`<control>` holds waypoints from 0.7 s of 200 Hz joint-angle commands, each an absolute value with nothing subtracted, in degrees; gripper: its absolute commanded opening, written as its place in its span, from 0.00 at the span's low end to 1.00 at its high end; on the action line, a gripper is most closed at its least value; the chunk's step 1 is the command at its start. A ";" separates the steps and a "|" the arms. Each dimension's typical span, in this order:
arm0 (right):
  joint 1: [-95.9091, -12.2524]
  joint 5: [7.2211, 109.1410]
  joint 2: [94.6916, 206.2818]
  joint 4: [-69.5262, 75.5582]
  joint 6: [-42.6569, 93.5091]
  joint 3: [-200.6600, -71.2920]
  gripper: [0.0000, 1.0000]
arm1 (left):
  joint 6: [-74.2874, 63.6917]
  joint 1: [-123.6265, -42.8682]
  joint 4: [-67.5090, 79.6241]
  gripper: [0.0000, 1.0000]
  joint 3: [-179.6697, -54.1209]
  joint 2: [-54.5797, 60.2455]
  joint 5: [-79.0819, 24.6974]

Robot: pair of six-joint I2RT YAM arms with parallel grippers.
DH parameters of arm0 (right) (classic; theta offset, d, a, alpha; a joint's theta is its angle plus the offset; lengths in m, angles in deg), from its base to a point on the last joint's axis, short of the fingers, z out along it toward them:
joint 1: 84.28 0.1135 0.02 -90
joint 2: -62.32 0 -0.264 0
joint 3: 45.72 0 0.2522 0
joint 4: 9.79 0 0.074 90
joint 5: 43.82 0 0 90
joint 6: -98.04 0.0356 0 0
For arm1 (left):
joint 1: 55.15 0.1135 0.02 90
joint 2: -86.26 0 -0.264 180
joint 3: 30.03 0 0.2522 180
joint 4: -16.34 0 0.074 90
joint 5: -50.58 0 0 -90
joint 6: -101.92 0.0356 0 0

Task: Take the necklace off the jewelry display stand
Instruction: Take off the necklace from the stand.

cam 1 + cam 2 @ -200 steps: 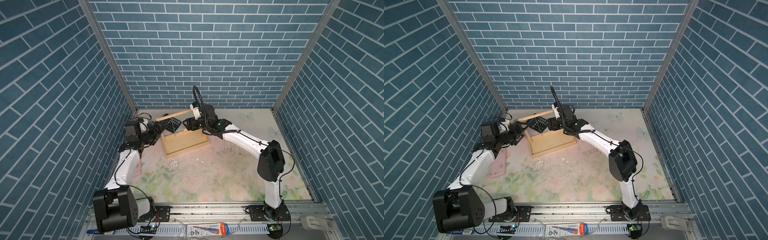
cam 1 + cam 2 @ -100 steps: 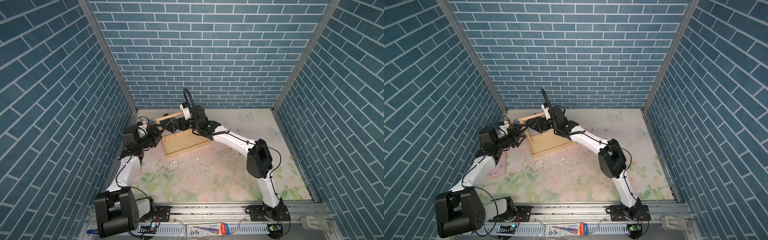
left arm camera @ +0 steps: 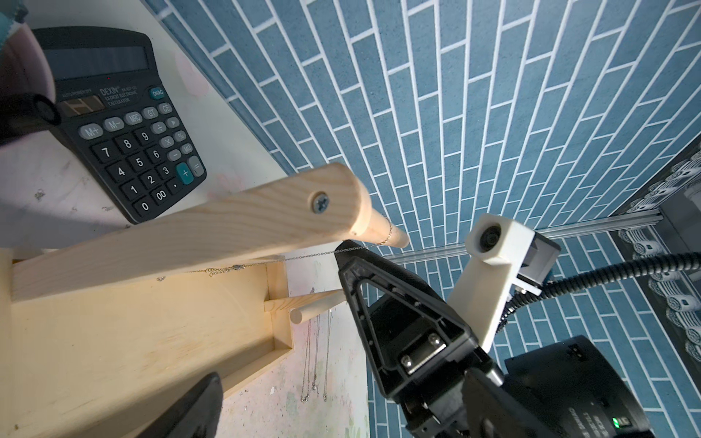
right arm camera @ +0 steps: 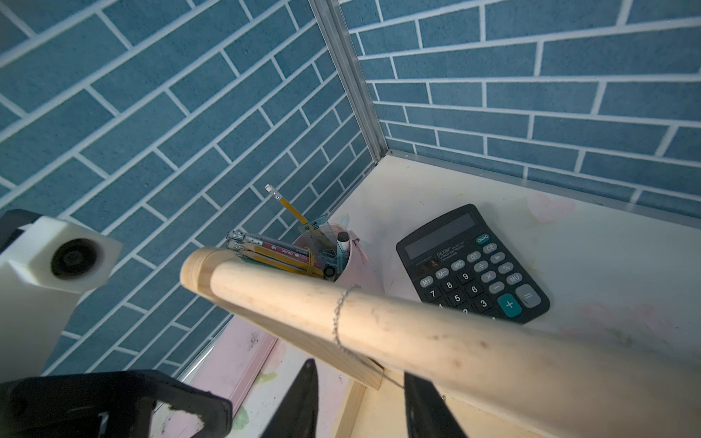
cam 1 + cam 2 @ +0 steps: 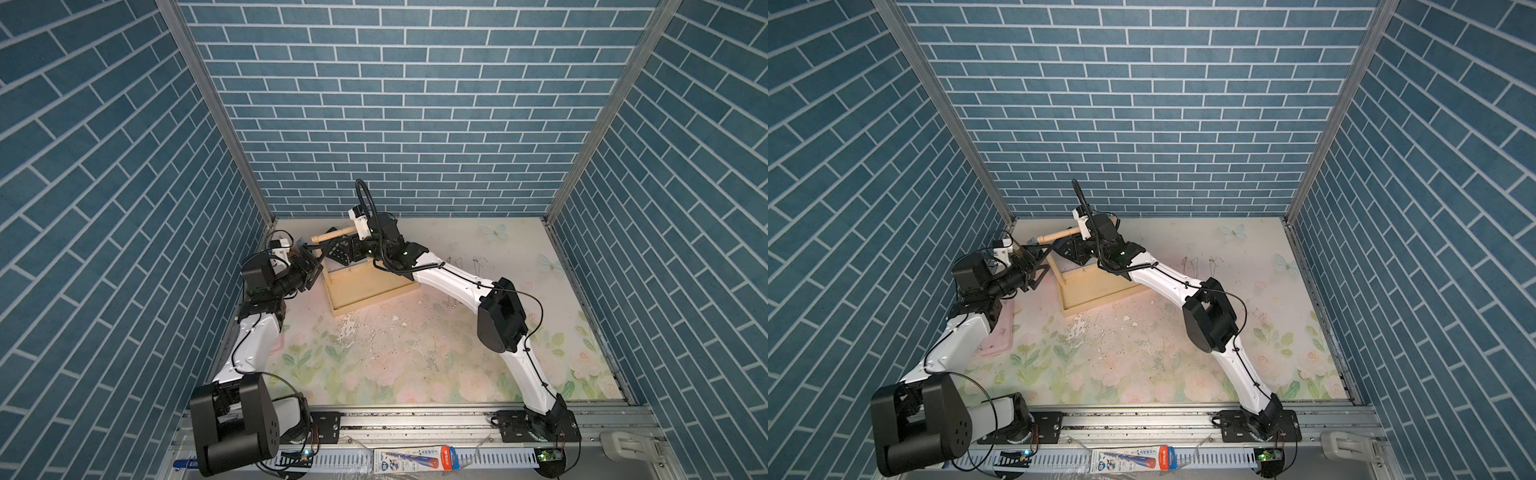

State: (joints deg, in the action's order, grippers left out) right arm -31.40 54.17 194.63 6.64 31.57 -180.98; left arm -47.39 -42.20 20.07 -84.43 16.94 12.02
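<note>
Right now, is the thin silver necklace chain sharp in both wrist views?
Right wrist: thin silver necklace chain crisp on the pale round wooden dowel, white camera housing blurred. Left wrist: chain faint but in focus. Top views: too small.

Both top views hang high at the front, side by side, staring down over the whole table (image 5: pixel 415 365) to the back wall (image 5: pixel 395 124). Left wrist camera sits well above the table, close beside the jewelry display stand (image 3: pixel 189 235), peering across and slightly down over it. Right wrist camera hovers tight over the top dowel (image 4: pixel 417 333), facing the back-left corner (image 4: pixel 375 159). Both wrist views share the calculator (image 4: pixel 474 261)
</note>
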 commanded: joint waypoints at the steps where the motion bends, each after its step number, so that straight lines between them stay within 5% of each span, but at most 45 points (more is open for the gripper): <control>1: -30.95 53.61 196.25 7.33 31.16 -183.73 0.34 | -47.49 -41.70 21.81 0.99 -82.64 18.13 13.14; 140: -30.55 51.86 196.56 8.58 30.21 -186.04 0.10 | -47.60 -41.53 21.45 0.99 -82.28 17.97 13.22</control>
